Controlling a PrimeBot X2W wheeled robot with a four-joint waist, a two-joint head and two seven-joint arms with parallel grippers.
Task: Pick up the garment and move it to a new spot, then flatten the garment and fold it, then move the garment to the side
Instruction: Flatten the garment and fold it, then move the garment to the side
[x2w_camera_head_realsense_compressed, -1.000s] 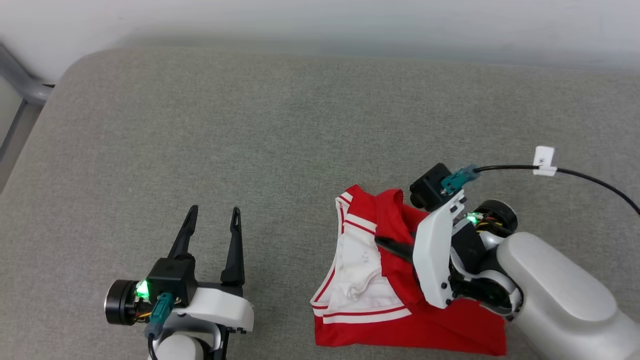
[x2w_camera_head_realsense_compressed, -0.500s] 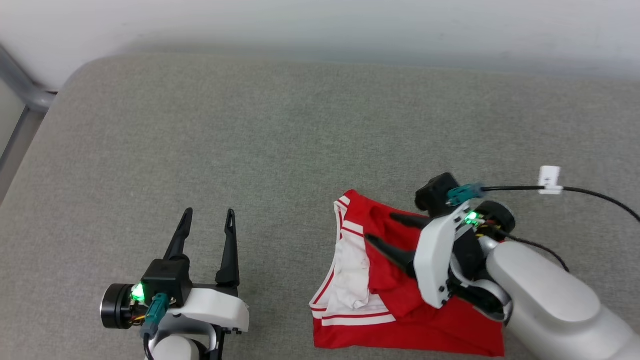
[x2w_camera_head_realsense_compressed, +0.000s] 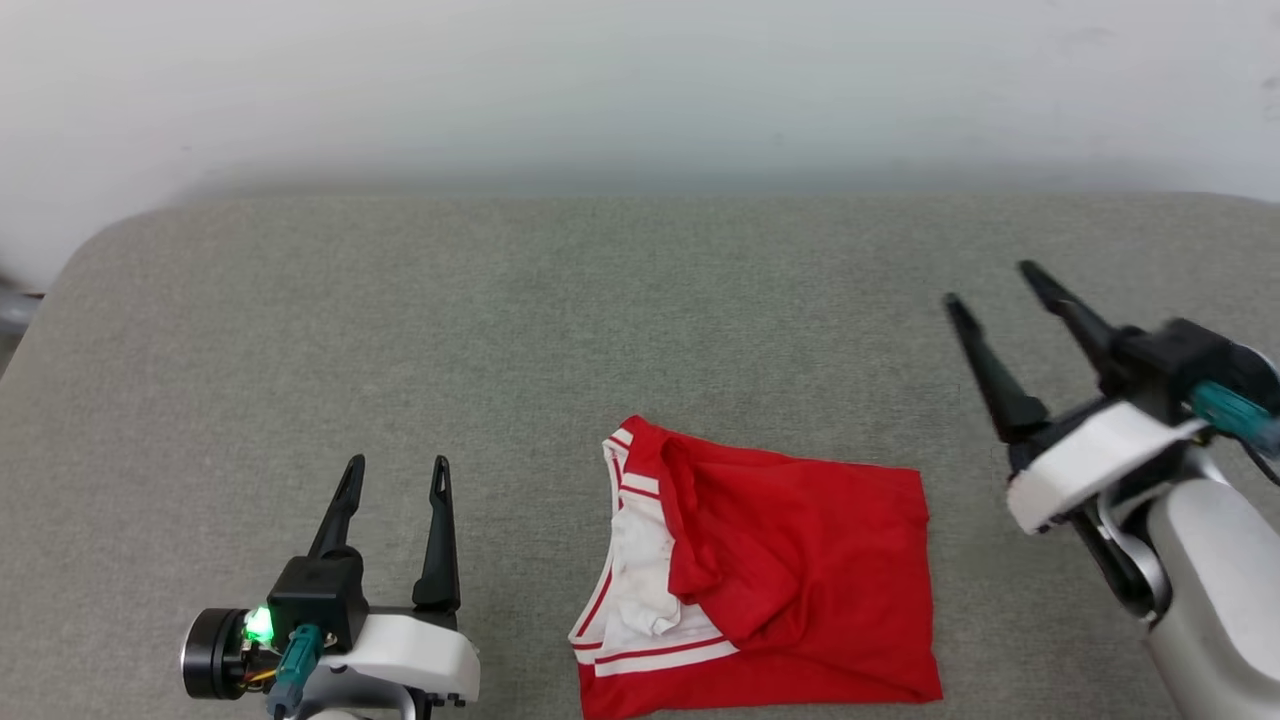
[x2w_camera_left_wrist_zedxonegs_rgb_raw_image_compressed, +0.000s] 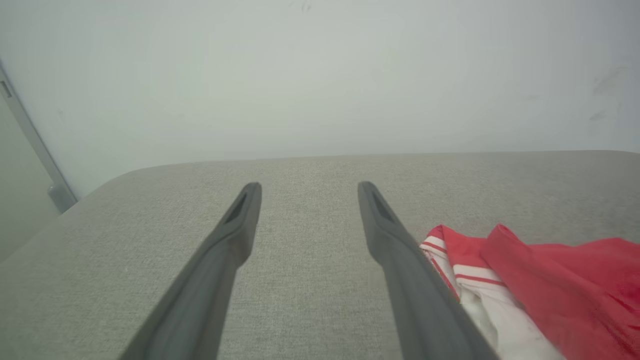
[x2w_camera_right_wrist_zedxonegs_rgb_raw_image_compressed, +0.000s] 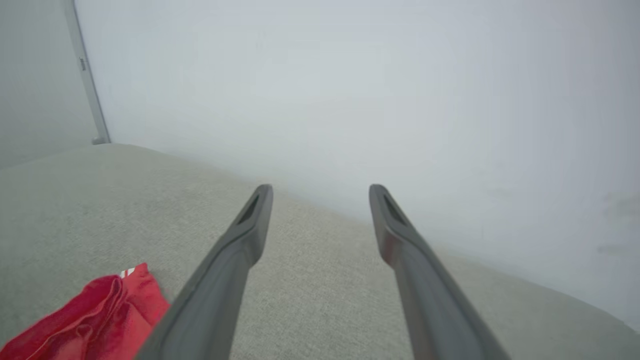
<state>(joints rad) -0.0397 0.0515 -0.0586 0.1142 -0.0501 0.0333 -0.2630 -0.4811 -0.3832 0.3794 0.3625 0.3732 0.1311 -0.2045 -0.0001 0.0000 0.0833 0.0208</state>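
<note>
The garment (x2w_camera_head_realsense_compressed: 790, 570) lies folded on the grey cushion (x2w_camera_head_realsense_compressed: 500, 330), red with a white striped sleeve showing at its left side. The left wrist view has it at the lower right (x2w_camera_left_wrist_zedxonegs_rgb_raw_image_compressed: 555, 285); the right wrist view catches a red corner (x2w_camera_right_wrist_zedxonegs_rgb_raw_image_compressed: 95, 320) at the lower left. My left gripper (x2w_camera_head_realsense_compressed: 396, 468) stands open at the lower left, well left of the cloth, nothing between its fingers. Raised to the right of the garment, my right gripper (x2w_camera_head_realsense_compressed: 990, 285) is open and empty, clear of the cloth.
A pale wall (x2w_camera_head_realsense_compressed: 640, 90) runs behind the cushion's far edge. A grey metal frame (x2w_camera_left_wrist_zedxonegs_rgb_raw_image_compressed: 30, 145) stands at the far left. Bare grey cushion spreads left of and behind the garment.
My right gripper opened, let go of the red cloth and drew back up to the right. The garment now lies flat and free. The head camera has tilted, shifting the whole picture.
</note>
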